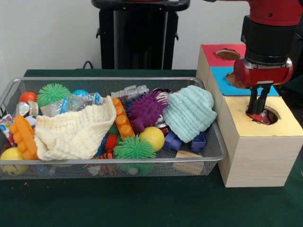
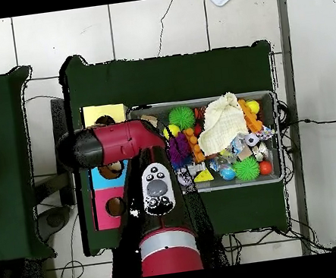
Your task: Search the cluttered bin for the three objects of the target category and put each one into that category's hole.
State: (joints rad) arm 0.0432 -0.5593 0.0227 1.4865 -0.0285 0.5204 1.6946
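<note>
Tool (image 1: 259, 113) down in the yellow box's hole (image 1: 271, 115), fingers clamped on a small red object (image 1: 258, 117).

No legible txt, labels or nos. on any obj.

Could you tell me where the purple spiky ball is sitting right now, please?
In the front view the purple spiky ball lies in the wire bin, right of centre, between the cream cloth and the pale green knitted cloth, just above the yellow ball.
</note>
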